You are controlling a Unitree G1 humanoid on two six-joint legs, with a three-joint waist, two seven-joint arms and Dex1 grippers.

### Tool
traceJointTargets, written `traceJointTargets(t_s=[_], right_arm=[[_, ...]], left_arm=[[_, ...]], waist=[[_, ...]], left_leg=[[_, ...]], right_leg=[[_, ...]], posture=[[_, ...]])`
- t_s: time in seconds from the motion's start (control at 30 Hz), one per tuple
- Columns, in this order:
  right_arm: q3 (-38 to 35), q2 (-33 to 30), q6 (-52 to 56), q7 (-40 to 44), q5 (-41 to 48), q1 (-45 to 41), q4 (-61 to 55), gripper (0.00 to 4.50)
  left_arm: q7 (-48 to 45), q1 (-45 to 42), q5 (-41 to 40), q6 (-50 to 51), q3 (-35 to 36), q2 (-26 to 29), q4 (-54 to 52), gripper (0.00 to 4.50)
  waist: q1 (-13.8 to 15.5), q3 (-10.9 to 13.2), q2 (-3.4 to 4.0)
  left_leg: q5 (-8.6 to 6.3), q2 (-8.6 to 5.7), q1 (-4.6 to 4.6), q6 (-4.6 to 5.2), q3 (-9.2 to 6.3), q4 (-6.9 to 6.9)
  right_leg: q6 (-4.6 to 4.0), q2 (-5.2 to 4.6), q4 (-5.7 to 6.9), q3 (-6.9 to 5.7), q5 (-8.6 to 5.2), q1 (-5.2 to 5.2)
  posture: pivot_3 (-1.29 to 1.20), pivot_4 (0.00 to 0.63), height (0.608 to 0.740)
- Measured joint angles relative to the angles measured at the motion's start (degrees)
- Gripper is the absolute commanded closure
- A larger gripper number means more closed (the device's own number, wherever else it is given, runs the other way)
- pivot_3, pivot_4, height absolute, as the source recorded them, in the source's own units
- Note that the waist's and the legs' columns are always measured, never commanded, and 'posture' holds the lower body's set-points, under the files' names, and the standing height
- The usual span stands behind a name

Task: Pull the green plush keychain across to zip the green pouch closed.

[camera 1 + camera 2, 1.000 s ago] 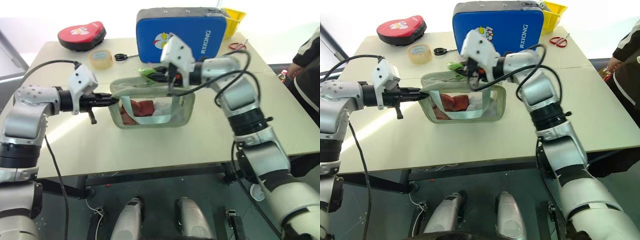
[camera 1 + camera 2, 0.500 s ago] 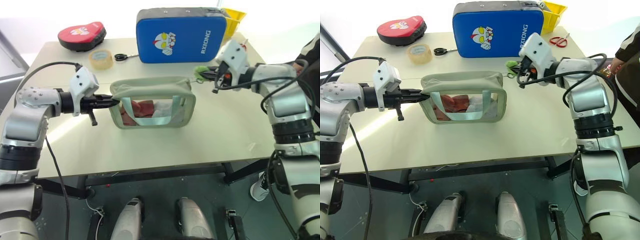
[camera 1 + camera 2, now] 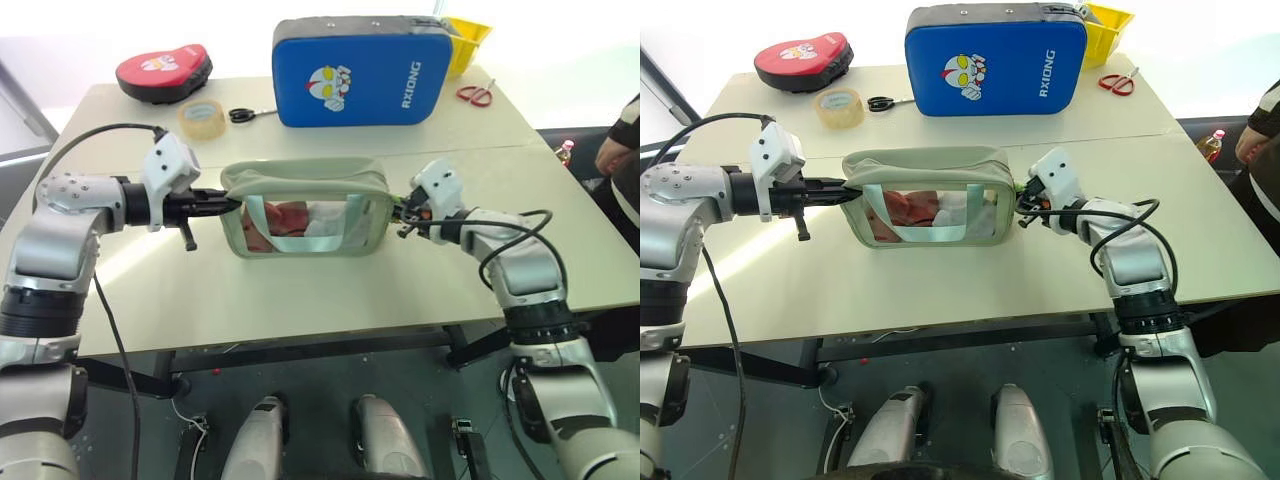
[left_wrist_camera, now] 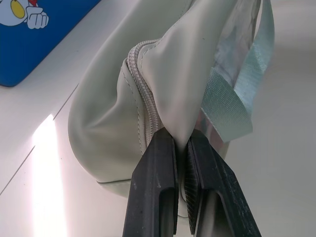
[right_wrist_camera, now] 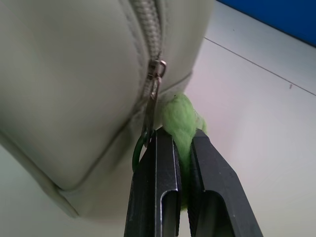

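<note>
The green pouch (image 3: 305,172) stands on the table's middle with its clear window facing me and red contents inside. My left gripper (image 3: 225,203) is shut on the fabric of the pouch's left end (image 4: 168,89). At the pouch's right end my right gripper (image 3: 402,212) is shut on the green plush keychain (image 5: 178,116), low beside the end wall. A green ring links the plush to the metal zipper pull (image 5: 157,66), which sits at the right end of the zipper. The zipper line along the top looks closed.
A blue padded case (image 3: 365,70) stands behind the pouch. A red pad (image 3: 163,70), a tape roll (image 3: 201,118) and black scissors (image 3: 240,114) lie at the back left. Red scissors (image 3: 475,93) and a yellow bin (image 3: 468,38) are at the back right; a person (image 3: 622,150) stands at the right edge.
My right gripper carried the keychain from the pouch's middle across its top, past the right end, then came down beside that end. The pouch top went from gaping to closed. The left gripper held still.
</note>
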Motion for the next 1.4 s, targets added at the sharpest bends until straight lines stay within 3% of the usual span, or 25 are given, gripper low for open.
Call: traceJointTargets(t_s=[0.17, 0.27, 0.47, 0.5, 0.67, 0.8, 0.9, 1.07, 1.13, 1.4], right_arm=[[0.78, -0.01, -0.04, -0.68, -0.34, 0.48, 0.38, 4.47], [0.78, -0.83, -0.02, 0.2, -0.16, -0.11, 0.83, 3.46], [0.86, -8.62, 0.87, 8.55, 1.8, -4.48, 0.7, 0.38], [0.96, -10.55, 0.44, 10.64, 1.87, -5.32, 0.86, 0.03], [0.46, -21.19, -2.46, 24.82, 4.29, -12.62, 4.22, 0.03], [-0.58, -24.87, -1.2, 34.93, 9.13, -16.1, 4.32, 0.03], [-0.34, -24.56, 0.32, 37.25, 11.2, -16.07, 2.25, 0.0], [-0.05, -20.9, 1.59, 35.09, 12.1, -16.06, -1.05, 0.0], [0.17, -20.72, 1.95, 34.45, 12.1, -16.05, -1.56, 0.0], [0.16, -20.85, 2.07, 33.29, 12.07, -15.38, -1.66, 0.0]], left_arm=[[0.08, -0.1, -0.01, 0.07, -0.13, 0.01, 0.0, 4.5], [0.18, -0.08, -0.01, 0.08, -0.13, 0.01, -0.01, 4.5], [0.43, 0.04, 0.01, -0.18, -0.08, 0.09, 0.07, 4.5], [0.43, 0.05, 0.01, -0.23, -0.08, 0.09, 0.09, 4.5], [0.38, 0.17, 0.0, -0.35, 0.18, 0.63, 0.57, 4.5], [0.18, -0.23, -0.01, -0.35, 0.24, 0.99, 1.7, 4.5], [-0.17, -0.41, -0.14, -0.19, 0.28, 1.34, 1.89, 3.39], [-2.47, -0.72, -3.67, 3.02, 1.67, 2.89, 1.37, 0.77], [-2.37, -1.6, -5.26, 5.32, 2.86, 3.48, 1.19, 0.01], [-2.12, -4.49, -8.21, 10.32, 7.82, 8.84, 2.82, 0.01]], waist=[[0.04, 0.0, 0.0], [0.04, 0.0, 0.0], [0.05, 0.0, 0.0], [0.05, 0.01, 0.01], [-0.06, 0.02, 0.03], [-0.25, 0.02, 0.02], [-0.26, 0.02, 0.02], [-0.1, 0.02, 0.03], [0.1, 0.02, 0.02], [-0.16, 0.02, 0.03]], left_leg=[[0.0, 0.0, 0.01, 0.0, 0.0, 0.0], [0.0, -0.01, 0.0, 0.0, 0.0, 0.0], [0.0, 0.0, 0.0, 0.0, 0.0, 0.0], [0.0, -0.01, -0.01, 0.0, 0.01, 0.0], [-0.01, 0.01, -0.01, 0.01, 0.02, -0.03], [-0.02, 0.04, 0.01, 0.02, 0.03, -0.04], [-0.02, 0.04, -0.01, 0.02, 0.03, -0.03], [-0.02, 0.03, -0.04, 0.01, 0.03, -0.03], [-0.02, 0.02, -0.09, 0.01, 0.01, -0.01], [-0.02, 0.02, -0.08, 0.01, 0.03, -0.02]], right_leg=[[0.0, 0.0, -0.02, 0.0, 0.0, 0.0], [0.0, 0.0, -0.02, 0.0, 0.0, 0.01], [0.0, 0.0, -0.04, -0.01, 0.0, 0.01], [0.0, -0.01, -0.06, -0.01, 0.0, 0.01], [0.0, 0.0, -0.1, -0.01, -0.01, 0.0], [0.0, 0.02, -0.1, 0.0, -0.01, 0.0], [0.0, 0.01, -0.1, 0.0, -0.01, -0.02], [0.0, 0.0, -0.1, 0.0, -0.01, -0.05], [0.0, -0.01, -0.12, -0.01, -0.01, -0.06], [0.0, -0.01, -0.12, 0.0, -0.01, -0.08]], posture=[[0.0, 0.15, 0.74], [0.0, 0.15, 0.74], [0.0, 0.15, 0.74], [0.0, 0.15, 0.74], [0.0, 0.15, 0.74], [0.0, 0.15, 0.74], [0.0, 0.15, 0.74], [0.0, 0.15, 0.74], [0.0, 0.15, 0.74], [0.0, 0.15, 0.74]])
